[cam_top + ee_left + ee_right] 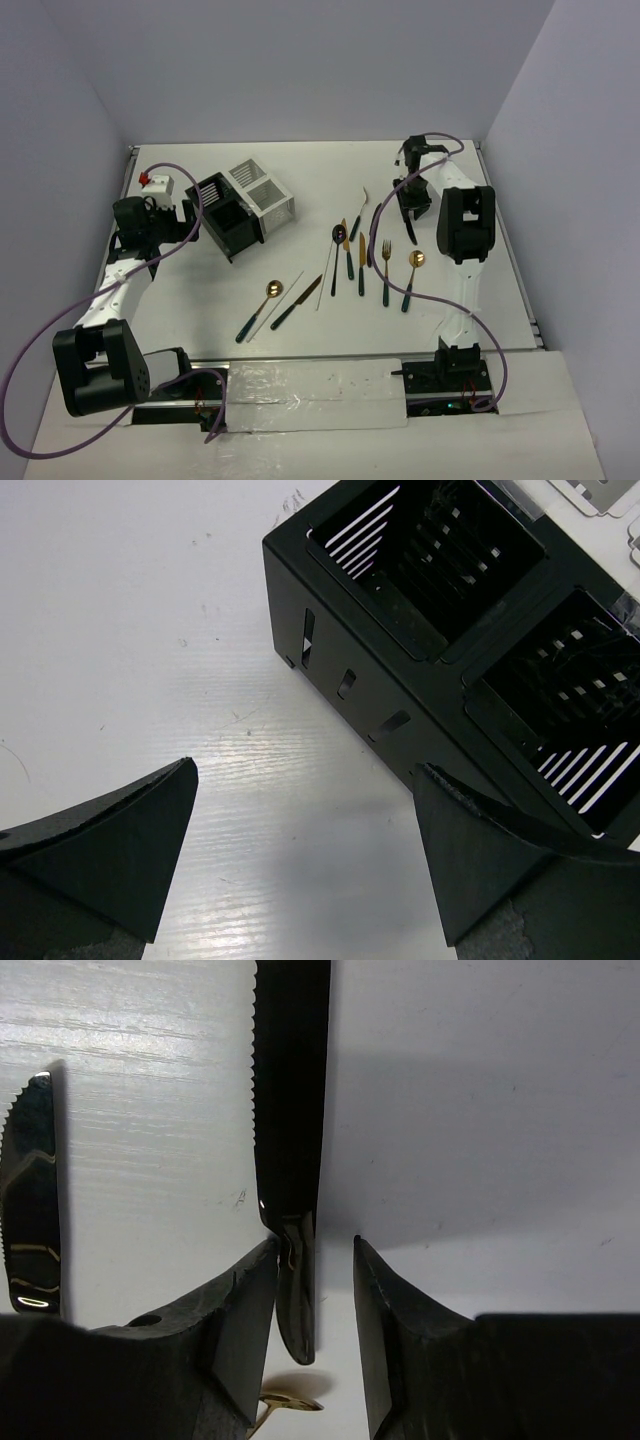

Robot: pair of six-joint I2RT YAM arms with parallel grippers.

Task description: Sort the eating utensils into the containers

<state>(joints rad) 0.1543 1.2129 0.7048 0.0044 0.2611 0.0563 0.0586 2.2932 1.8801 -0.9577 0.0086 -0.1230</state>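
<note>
Nearest me, the right claw (315,1248) stands half-parted astride one end of a black serrated knife (290,1080), one finger (240,1310) touching it and the other just clear; a second knife (30,1200) lies beside. Across the table (330,170), the left claw (305,770) gapes wide just beside the black caddy (380,680), which is joined to one white caddy (262,190). Between the arms I count two gold spoons (273,289) (417,258), one gold fork (386,248) and one black spoon (338,233).

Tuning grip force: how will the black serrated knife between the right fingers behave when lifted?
The black serrated knife looks stiff, so unlikely to flex. Its glossy, narrow blade may slip or pivot in the right gripper. Flat, so it probably won't roll.
</note>
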